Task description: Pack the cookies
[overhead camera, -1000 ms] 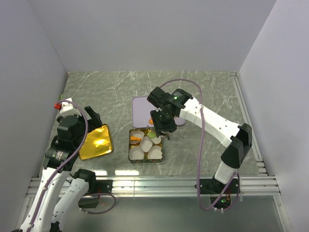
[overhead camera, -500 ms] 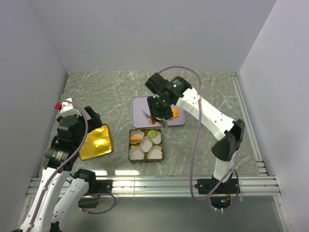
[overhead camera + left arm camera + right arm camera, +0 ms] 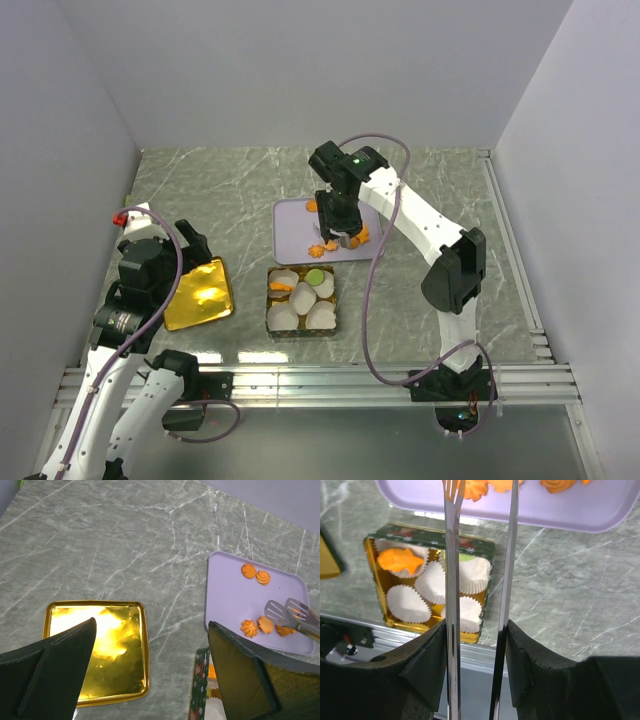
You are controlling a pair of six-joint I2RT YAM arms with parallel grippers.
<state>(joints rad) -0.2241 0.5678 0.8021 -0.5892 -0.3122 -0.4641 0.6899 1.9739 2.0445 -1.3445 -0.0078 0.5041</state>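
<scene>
Orange cookies [image 3: 248, 628] mostly sit on lilac tray [image 3: 225, 595], only one packed in tin [image 3: 415, 531] cups [image 3: 410, 602]; right hand [image 3: 476, 645] clamps empty tongs [image 3: 452, 580] over tray, left hand [image 3: 151, 630] gapes empty above gold lid [image 3: 100, 655].

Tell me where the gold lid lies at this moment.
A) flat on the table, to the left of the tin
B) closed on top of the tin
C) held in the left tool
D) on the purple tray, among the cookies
A: in the top view the gold lid lies flat on the table, apart from the open tin and to its left.
</scene>
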